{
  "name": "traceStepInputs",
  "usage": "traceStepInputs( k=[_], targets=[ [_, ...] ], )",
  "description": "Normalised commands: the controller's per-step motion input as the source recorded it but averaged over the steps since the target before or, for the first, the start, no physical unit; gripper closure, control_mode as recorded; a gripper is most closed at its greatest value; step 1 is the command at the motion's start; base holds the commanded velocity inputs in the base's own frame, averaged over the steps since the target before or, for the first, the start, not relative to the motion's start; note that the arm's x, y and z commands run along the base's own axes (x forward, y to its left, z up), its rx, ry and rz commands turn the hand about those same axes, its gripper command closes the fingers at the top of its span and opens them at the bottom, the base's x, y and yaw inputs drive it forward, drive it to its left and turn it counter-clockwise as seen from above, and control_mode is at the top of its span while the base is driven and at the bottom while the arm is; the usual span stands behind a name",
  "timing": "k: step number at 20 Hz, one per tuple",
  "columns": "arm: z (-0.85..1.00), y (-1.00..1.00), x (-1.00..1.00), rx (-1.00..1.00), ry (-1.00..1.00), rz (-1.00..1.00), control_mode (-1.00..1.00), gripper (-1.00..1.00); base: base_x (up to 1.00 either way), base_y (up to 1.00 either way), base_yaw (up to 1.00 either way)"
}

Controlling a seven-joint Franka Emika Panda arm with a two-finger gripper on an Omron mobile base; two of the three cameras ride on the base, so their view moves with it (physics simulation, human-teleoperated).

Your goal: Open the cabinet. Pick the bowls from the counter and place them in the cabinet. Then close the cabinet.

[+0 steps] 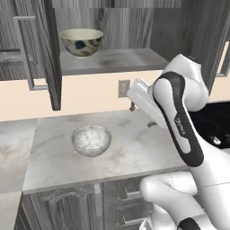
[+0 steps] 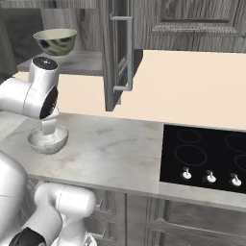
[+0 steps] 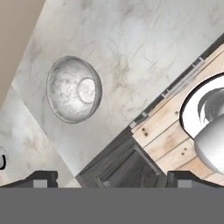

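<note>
The robot's gripper [image 3: 111, 177], jaws spread wide and holding nothing, is hovering off to one side of the marble-look bowl [image 1: 91, 140] sitting on the counter [image 1: 134, 148], likely rigid, slick and best pinched at its rim.

Base views flanking the counter [image 1: 134, 148]; hand view overhead

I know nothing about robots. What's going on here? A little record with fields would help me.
Cabinet: doors open
Floral bowl: on the cabinet shelf
Marble bowl: alone on the counter, upright, untouched
Gripper: open, empty, above the counter and to one side of the marble bowl
Cooktop: to the right, nothing on it
Left to do: shelve the marble bowl, close the doors
</note>
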Motion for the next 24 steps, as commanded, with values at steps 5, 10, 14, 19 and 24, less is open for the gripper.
traceStepInputs(
  k=[5,10,14,19,24],
  targets=[
    [-0.39,0.00,0.00,-0.02,0.00,0.03,-1.00,-1.00,0.00,0.00,0.00],
    [-0.40,0.00,0.00,-0.01,0.00,0.05,-1.00,-1.00,0.00,0.00,0.00],
    [-0.33,0.00,0.00,-0.02,-0.03,0.07,-1.00,-1.00,0.00,0.00,0.00],
    [-0.35,0.00,0.06,-0.01,0.00,0.06,-1.00,-1.00,0.00,0.00,0.00],
    [-0.39,0.00,0.17,0.00,0.00,0.05,-1.00,-1.00,0.00,0.00,0.00]
  ],
)
